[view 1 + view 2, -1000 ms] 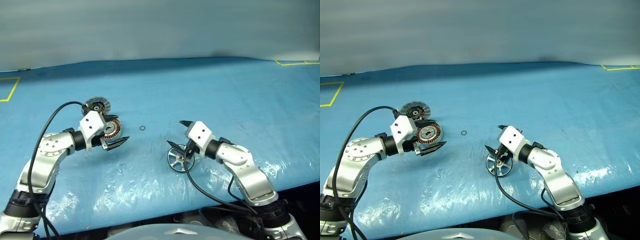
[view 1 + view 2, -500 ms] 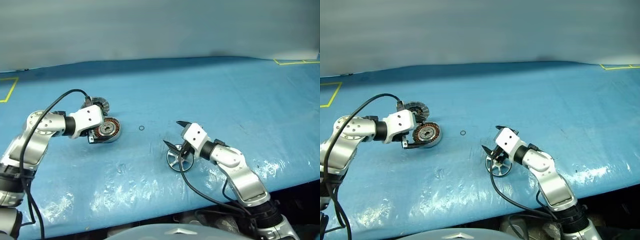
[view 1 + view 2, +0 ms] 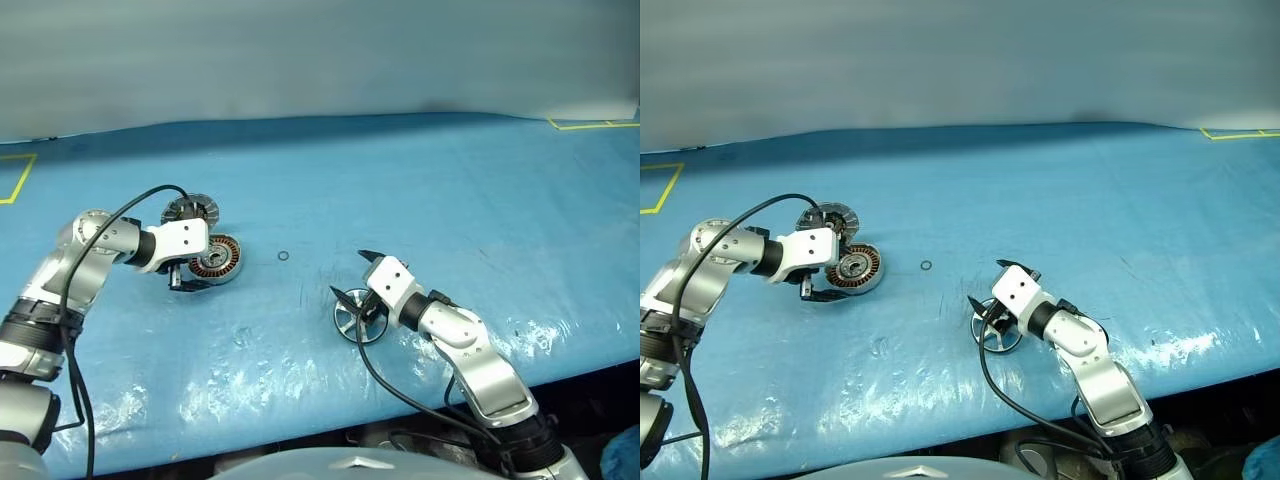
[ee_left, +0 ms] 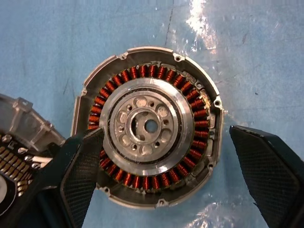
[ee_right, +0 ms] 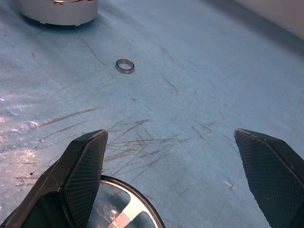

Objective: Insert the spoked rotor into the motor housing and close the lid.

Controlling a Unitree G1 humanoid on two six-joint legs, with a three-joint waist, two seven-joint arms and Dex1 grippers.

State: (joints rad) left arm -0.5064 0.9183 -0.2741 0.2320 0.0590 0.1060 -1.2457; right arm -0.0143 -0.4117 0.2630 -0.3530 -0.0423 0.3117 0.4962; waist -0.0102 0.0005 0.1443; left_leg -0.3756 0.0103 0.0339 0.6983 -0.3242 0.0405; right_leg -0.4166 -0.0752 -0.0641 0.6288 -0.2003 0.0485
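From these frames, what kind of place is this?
Probably a lab or workshop bench for robot assembly trials. A blue sheet covers the table, with yellow tape marks at its far corners, and loose motor parts lie on it: the motor housing, lid and spoked rotor.

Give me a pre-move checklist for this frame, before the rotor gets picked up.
1. Right tool open over the spoked rotor: ok.
2. Rotor lying flat and free on the blue table: ok.
3. Left tool open around the motor housing: ok.
4. Housing with windings up and centre free: ok.
5. Lid beside the housing, not on it: ok.
6. Small ring apart from both tools: ok.
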